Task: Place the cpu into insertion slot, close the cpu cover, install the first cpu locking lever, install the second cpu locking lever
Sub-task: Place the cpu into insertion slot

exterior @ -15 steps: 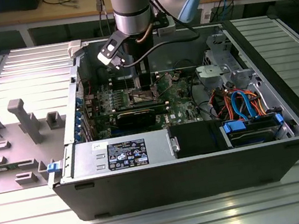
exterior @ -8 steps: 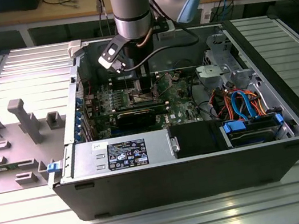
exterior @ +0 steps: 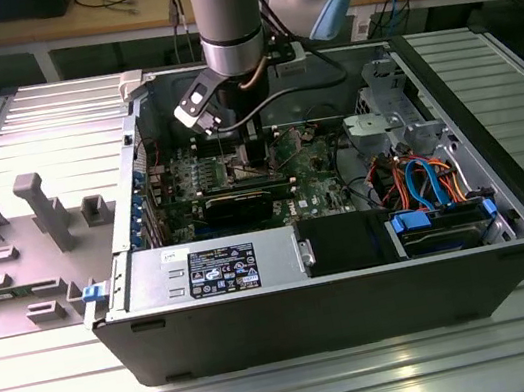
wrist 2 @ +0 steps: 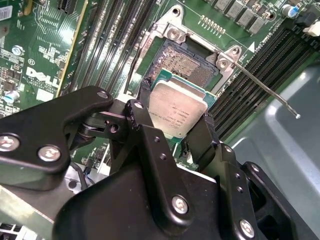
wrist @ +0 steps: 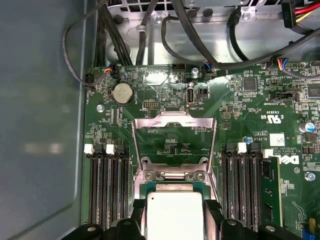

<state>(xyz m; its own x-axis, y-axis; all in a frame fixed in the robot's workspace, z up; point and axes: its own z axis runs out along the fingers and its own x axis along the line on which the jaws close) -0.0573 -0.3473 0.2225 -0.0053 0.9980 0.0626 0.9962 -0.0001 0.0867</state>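
The cpu (wrist 2: 177, 111), a flat square chip with a dull silver top, sits between the black fingers (wrist 2: 141, 117) of my gripper (wrist 2: 175, 125), which is shut on it. It hangs tilted just over the insertion slot (wrist 2: 189, 64), whose dark pin grid shows past the chip's far edge. In the first wrist view the cpu (wrist: 173, 217) is held by my gripper (wrist: 173, 212) in front of the cpu cover (wrist: 172, 123), which stands swung open. A thin locking lever (wrist 2: 265, 87) sticks out free beside the socket. In the exterior view my gripper (exterior: 246, 153) reaches down into the open computer case (exterior: 340, 294).
Long memory slots (wrist: 107, 187) flank the socket on both sides. Black cables (wrist: 165, 35) run along the case wall behind the board. A black card (exterior: 243, 204), the power supply (exterior: 219, 269) and a drive bay with blue and orange cables (exterior: 433, 186) crowd the case.
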